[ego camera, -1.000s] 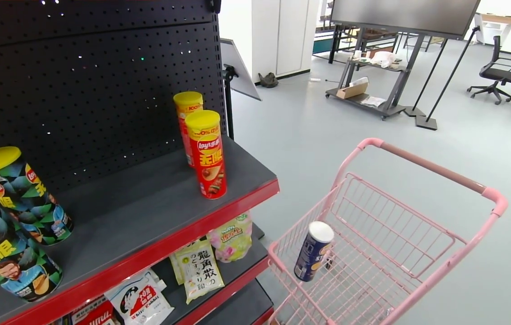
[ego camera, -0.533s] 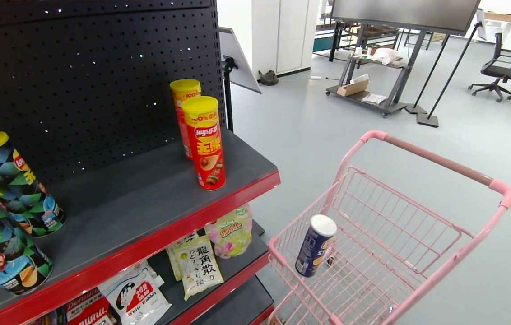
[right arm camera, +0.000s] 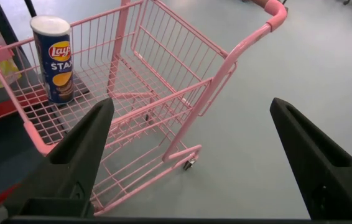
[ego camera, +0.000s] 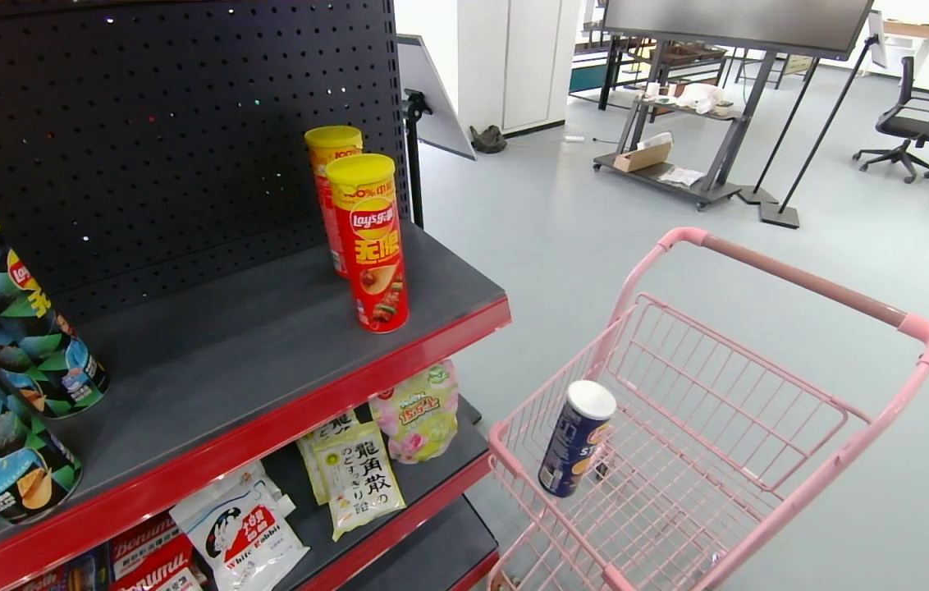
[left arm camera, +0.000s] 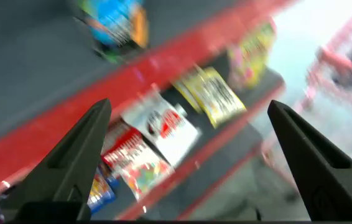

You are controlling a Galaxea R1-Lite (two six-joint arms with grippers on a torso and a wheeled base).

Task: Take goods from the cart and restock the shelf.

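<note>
Hovering in front of the dark shelf (ego camera: 267, 345) with its red front edge, your left gripper (left arm camera: 188, 106) is spreading its two black fingers wide apart and gripping nothing. It is facing the lower tier, where snack bags (left arm camera: 163, 127) are lying.

Your right gripper (right arm camera: 191, 102) is hanging short of the pink cart (right arm camera: 226, 62). Its fingers are also spread wide with nothing between them, and it is looking down into the wire basket and onto the grey floor (right arm camera: 300, 74).

The cart is standing just beside the shelf's right end. Inside it, a blue can (right arm camera: 51, 59) with a white lid is standing on end in the basket corner nearest the shelf, well apart from the right gripper's fingers.

On the upper tier, two dark cans (ego camera: 17, 320) with yellow lids are standing at the left end. Two red cans (ego camera: 370, 242) are standing near the right end.

The nearer dark can is running off the head view's edge, so you are seeing only part of it. The front red can is hiding most of the rear one. The bags facing the left gripper are proving hard to make out.
</note>
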